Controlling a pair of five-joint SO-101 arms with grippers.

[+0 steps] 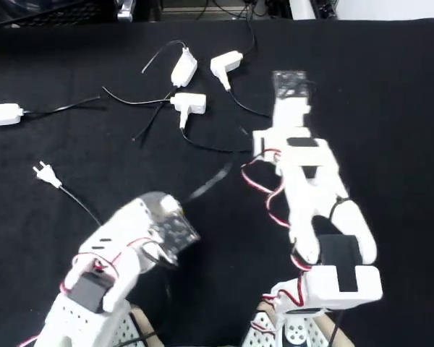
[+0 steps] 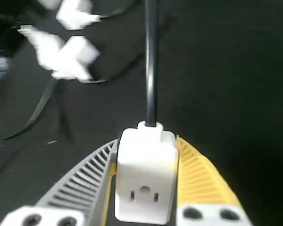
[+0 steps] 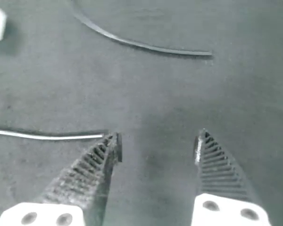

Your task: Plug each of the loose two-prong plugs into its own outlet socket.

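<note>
Black cloth [image 1: 390,108] — outlet socket [image 2: 145,174] clamped between left fingers [image 2: 85,179]; right fingers [image 3: 219,165] apart, empty.

Flat even light, faint shadows; the white socket [image 2: 144,174] glares against black cloth [image 1: 390,108].

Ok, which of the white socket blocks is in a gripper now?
The socket block clamped in the left gripper, slotted face toward the wrist camera, black cable trailing away. The other white blocks lie loose on the black cloth.

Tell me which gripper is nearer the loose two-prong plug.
Left. The left gripper, shut on an outlet socket, is fairly close to the two-prong plug; the right gripper is far across the table.
</note>
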